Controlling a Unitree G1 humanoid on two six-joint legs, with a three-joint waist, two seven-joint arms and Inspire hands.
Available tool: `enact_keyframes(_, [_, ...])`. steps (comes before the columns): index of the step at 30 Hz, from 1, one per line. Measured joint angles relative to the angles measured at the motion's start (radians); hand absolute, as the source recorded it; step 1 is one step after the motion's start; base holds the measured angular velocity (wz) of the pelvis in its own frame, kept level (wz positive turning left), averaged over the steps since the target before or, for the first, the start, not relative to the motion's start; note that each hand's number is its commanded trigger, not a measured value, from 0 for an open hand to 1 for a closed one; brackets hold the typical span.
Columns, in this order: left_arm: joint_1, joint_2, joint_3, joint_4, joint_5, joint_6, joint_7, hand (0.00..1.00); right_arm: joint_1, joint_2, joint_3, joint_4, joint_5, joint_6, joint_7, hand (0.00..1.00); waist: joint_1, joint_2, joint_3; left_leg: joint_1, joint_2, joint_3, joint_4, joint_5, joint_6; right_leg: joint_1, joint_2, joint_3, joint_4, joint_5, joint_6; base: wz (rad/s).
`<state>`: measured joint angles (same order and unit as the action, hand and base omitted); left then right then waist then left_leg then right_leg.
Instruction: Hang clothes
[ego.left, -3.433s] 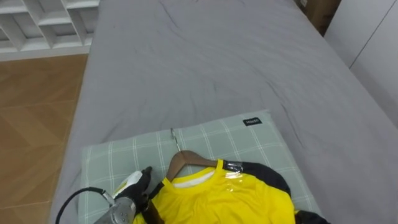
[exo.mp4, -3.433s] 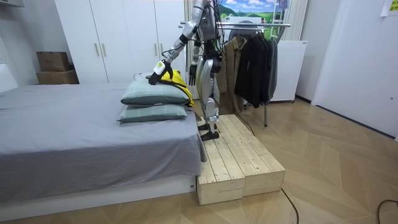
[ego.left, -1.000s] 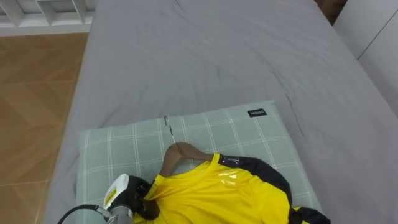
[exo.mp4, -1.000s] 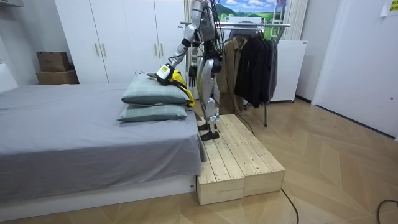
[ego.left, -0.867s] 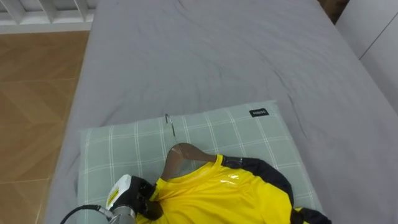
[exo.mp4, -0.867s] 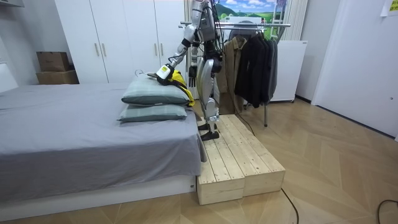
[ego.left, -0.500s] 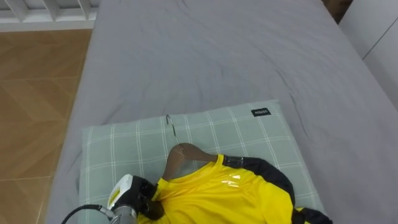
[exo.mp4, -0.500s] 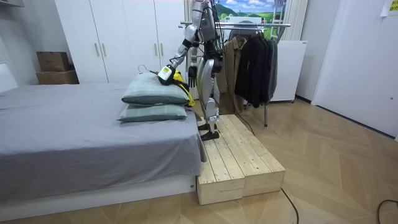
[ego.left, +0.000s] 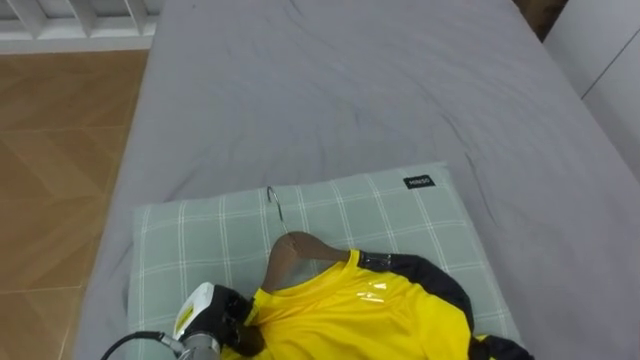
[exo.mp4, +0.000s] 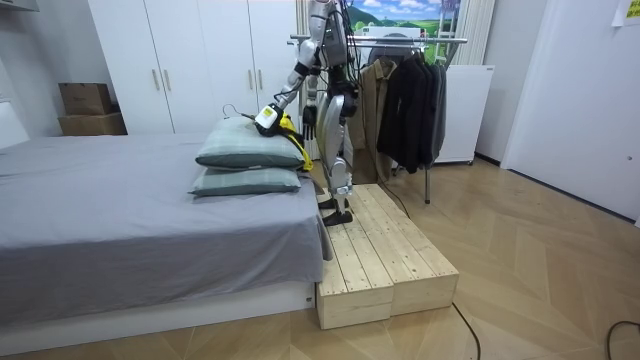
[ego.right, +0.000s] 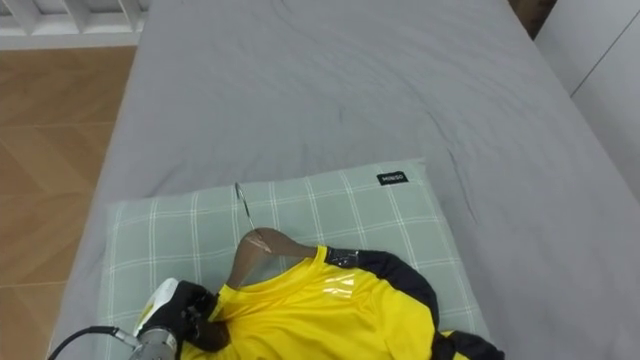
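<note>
A yellow shirt (ego.left: 350, 310) with black sleeves lies on a wooden hanger (ego.left: 290, 250). The hanger's metal hook (ego.left: 273, 200) points up the green checked pillow (ego.left: 200, 240). My left hand (ego.left: 215, 315) comes in at the lower left, its dark fingers curled round the shirt's left shoulder where the hanger's end lies. In the room view the left hand (exo.mp4: 266, 117) holds that end just above the stacked pillows, and the shirt (exo.mp4: 290, 130) droops toward me. My right hand (exo.mp4: 309, 117) hangs by my side with straight fingers and nothing in it.
The grey bed (ego.left: 350, 90) stretches ahead, with wooden floor (ego.left: 50, 150) to its left. I stand on a low wooden platform (exo.mp4: 380, 250) at the bed's end. A clothes rack (exo.mp4: 410, 90) with dark garments stands behind me.
My left hand's fingers have curled onto the shirt's shoulder. In the room view the hanger's hook has risen slightly off the pillow. The eye view has shifted a little.
</note>
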<state>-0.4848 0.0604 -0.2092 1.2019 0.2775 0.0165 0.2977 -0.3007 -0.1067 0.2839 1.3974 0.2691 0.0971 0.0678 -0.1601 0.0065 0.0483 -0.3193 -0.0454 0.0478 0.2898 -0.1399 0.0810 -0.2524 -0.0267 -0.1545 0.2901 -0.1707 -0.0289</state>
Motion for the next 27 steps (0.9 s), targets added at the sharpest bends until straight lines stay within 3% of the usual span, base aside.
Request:
enact_keyframes(6, [0.028, -0.001, 0.0, -0.004, -0.038, -0.002, -0.006, 1.0, 0.007, -0.001, -0.001, -0.004, -0.006, 0.001, 0.002, 0.0, 0.0, -0.006, -0.004, 0.02, -0.002, 0.0, 0.001, 0.0, 0.0, 0.024, -0.005, -0.012, -0.001, -0.005, 0.0, 0.02])
enact_keyframes(11, [0.077, -0.001, -0.003, -0.007, -0.052, -0.013, -0.024, 1.0, 0.038, -0.005, -0.003, -0.004, -0.004, -0.01, 0.009, 0.0, 0.001, -0.018, -0.0168, 0.071, -0.005, -0.007, -0.015, 0.0, 0.0, 0.079, -0.002, -0.014, -0.022, -0.01, 0.0, 0.05])
enact_keyframes(12, [0.092, 0.001, -0.004, -0.011, -0.063, -0.015, -0.03, 1.0, 0.043, -0.006, -0.004, -0.003, -0.002, -0.014, 0.009, 0.0, 0.001, -0.018, -0.0226, 0.079, -0.005, -0.007, -0.017, 0.0, 0.0, 0.088, -0.002, -0.014, -0.025, -0.01, 0.0, 0.0])
enact_keyframes(14, [0.11, 0.001, -0.004, -0.023, -0.09, -0.016, -0.043, 1.0, 0.05, -0.007, -0.004, 0.003, 0.001, -0.023, 0.01, 0.0, 0.001, -0.019, -0.0227, 0.1, -0.007, -0.012, -0.024, 0.0, 0.0, 0.116, -0.001, -0.019, -0.042, -0.01, 0.001, 0.08])
enact_keyframes(17, [0.173, 0.005, -0.001, -0.106, -0.109, -0.018, -0.074, 1.0, 0.074, -0.013, -0.023, 0.003, 0.0, -0.049, 0.023, 0.0, 0.002, -0.018, -0.0316, 0.122, -0.008, -0.022, -0.032, 0.0, -0.001, 0.153, 0.0, -0.033, -0.073, -0.007, 0.002, 0.13])
enact_keyframes(21, [0.277, 0.022, -0.004, -0.334, -0.11, -0.017, -0.121, 1.0, 0.124, -0.029, -0.081, 0.002, -0.001, -0.067, 0.045, 0.0, 0.006, -0.014, -0.0409, 0.142, -0.015, -0.038, -0.036, 0.0, -0.001, 0.183, -0.001, -0.042, -0.087, -0.003, 0.006, 0.12])
enact_keyframes(27, [0.313, 0.068, -0.001, -0.423, -0.107, -0.031, -0.153, 1.0, 0.186, -0.034, -0.123, -0.002, -0.029, -0.089, 0.054, 0.0, 0.018, -0.012, -0.0431, 0.22, -0.017, -0.04, -0.07, -0.001, -0.001, 0.257, -0.001, -0.036, -0.107, -0.003, 0.007, -0.02])
